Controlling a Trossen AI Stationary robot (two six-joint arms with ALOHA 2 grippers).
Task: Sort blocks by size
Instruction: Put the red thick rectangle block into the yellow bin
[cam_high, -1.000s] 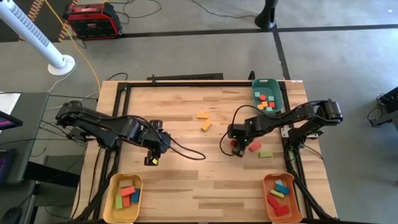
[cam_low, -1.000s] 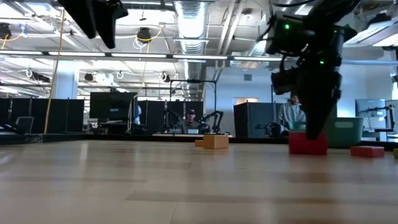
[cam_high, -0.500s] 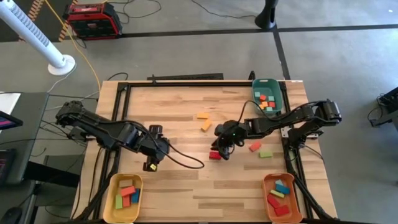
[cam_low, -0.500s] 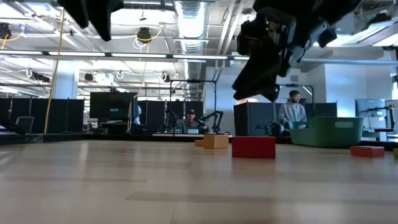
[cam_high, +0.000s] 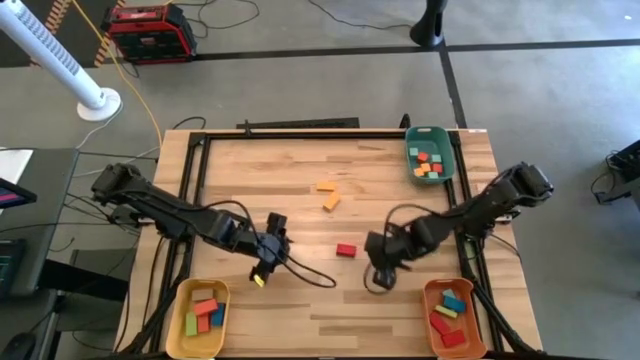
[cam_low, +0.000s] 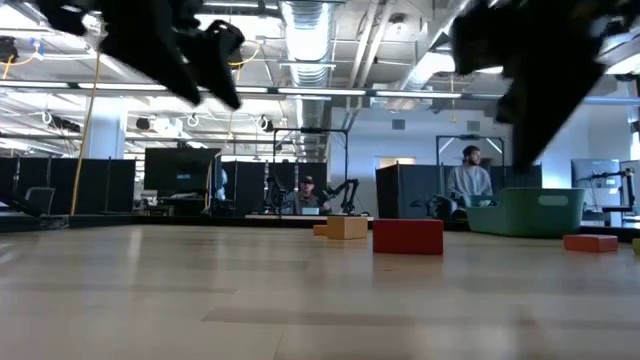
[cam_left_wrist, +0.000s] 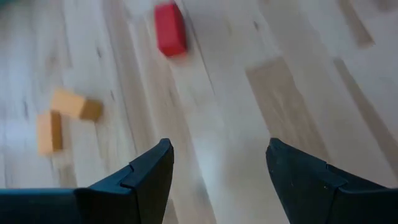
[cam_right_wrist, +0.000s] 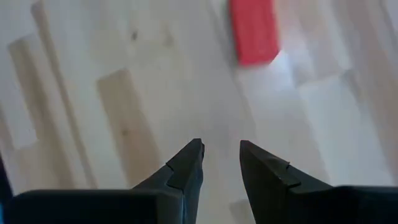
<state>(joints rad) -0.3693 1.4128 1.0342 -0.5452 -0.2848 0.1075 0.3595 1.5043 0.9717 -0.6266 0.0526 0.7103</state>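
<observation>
Sorting of blocks by size, part done. Left gripper (cam_left_wrist: 217, 165): jaws spread wide and empty, held above the counter (cam_high: 300, 170); ahead of the jaws and well apart from them lies a red block (cam_left_wrist: 170, 37), with two orange blocks (cam_left_wrist: 62, 118) off to one side, touching end to side. Right gripper (cam_right_wrist: 221, 155): jaws nearly together with a narrow gap, pinching nothing; the same red block (cam_right_wrist: 253, 31) lies ahead of them and a little to one side, flat on the wood. In the high view the red block (cam_high: 346, 250) sits between the two grippers, just beside the right one (cam_high: 382, 272) and somewhat farther from the left one (cam_high: 268, 252).

Done, as far as shown: the green tray (cam_high: 447, 160) holds several small blocks in red, orange and green; the yellow tray (cam_high: 183, 310) holds a few mid-length blocks; the orange tray (cam_high: 428, 310) holds longer bars.

Left: the red block and the orange pair (cam_high: 327, 193) lie loose on the counter. The low view shows a further red block (cam_low: 590, 242) near the green tray, hidden under the right arm from above; others may be hidden likewise. By judgement the work is well past halfway, and the red block, which lies close to both grippers, is the likely next pick.
</observation>
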